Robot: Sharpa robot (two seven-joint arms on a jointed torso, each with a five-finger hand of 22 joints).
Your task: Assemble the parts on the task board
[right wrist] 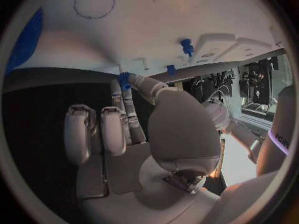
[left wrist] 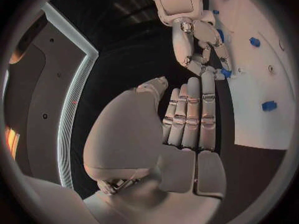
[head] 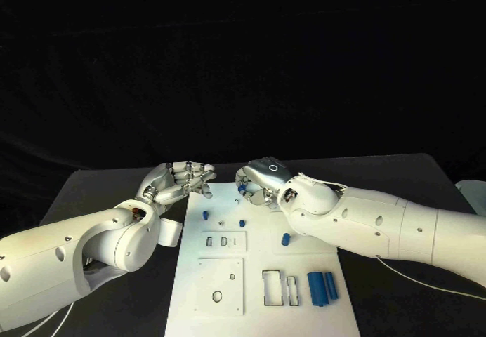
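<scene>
- right hand (head: 261, 184) at the far end of the task board (head: 228, 298), fingers curled down, a small blue part (right wrist: 124, 79) pinched at the fingertips; the left wrist view shows the same blue piece (left wrist: 225, 73) at those fingertips, right at the board's far edge
- left hand (head: 180, 181) just beside the board's far left corner, over the desk (head: 101, 193), fingers straight and held together, holding nothing that I can see
- the two hands are near each other but apart, gap between them over the board's far edge
- other blue parts still loose on the board: small ones (head: 206, 213) mid-board, one (head: 286, 239) right of the sockets, two long ones (head: 323, 287) near the right edge close to the robot
- risk, as a judgement: the pinch is fingertip-only on a tiny piece, so it could twist or drop while being lined up with its hole
- risk: the right hand hides its own target in the head view, so a misaligned push could jam the part or skid it off the far edge
- risk: hands are close, so a sideways move could knock them together
</scene>
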